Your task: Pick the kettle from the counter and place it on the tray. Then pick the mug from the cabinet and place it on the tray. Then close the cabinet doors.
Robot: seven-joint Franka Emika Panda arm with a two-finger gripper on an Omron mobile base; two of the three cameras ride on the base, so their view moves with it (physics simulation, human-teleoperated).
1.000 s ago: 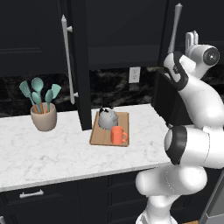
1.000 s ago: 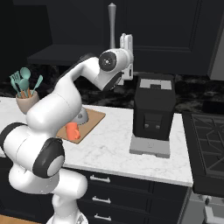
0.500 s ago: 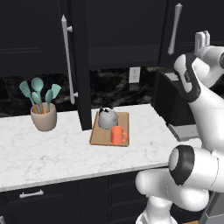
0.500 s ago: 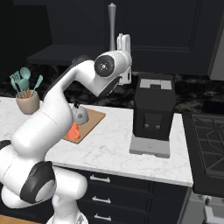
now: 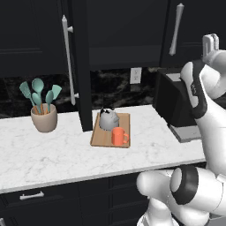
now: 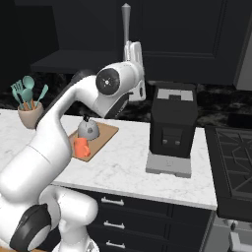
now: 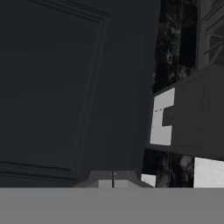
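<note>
The grey kettle point(image 5: 108, 119) point(image 6: 89, 129) and the orange-red mug point(image 5: 118, 137) point(image 6: 80, 146) both stand on the wooden tray point(image 5: 125, 121) point(image 6: 107, 132) on the marble counter point(image 5: 53, 154). My gripper point(image 5: 211, 41) point(image 6: 133, 51) point(image 7: 113, 180) is raised high and shut on nothing. It points at the black face of the right cabinet door point(image 5: 194, 26) point(image 7: 65, 87), just right of that door's silver handle point(image 5: 176, 28) point(image 6: 126, 24); it does not touch the panel. The left cabinet door point(image 5: 81, 66) stands open, edge-on to me, its handle point(image 5: 67, 62) facing left. Between the doors the cabinet point(image 5: 128, 31) is dark inside.
A beige pot of teal utensils point(image 5: 43, 115) point(image 6: 28, 110) sits at the counter's left. A black coffee machine point(image 5: 176, 103) point(image 6: 172, 128) point(image 7: 192, 118) stands right of the tray, below my hand. A stove point(image 6: 236, 162) lies further right. Black drawers point(image 6: 118, 216) run under the counter.
My hand has drawn back from the right cabinet door, towards my base, staying shut. Kettle, mug and tray have not moved.
</note>
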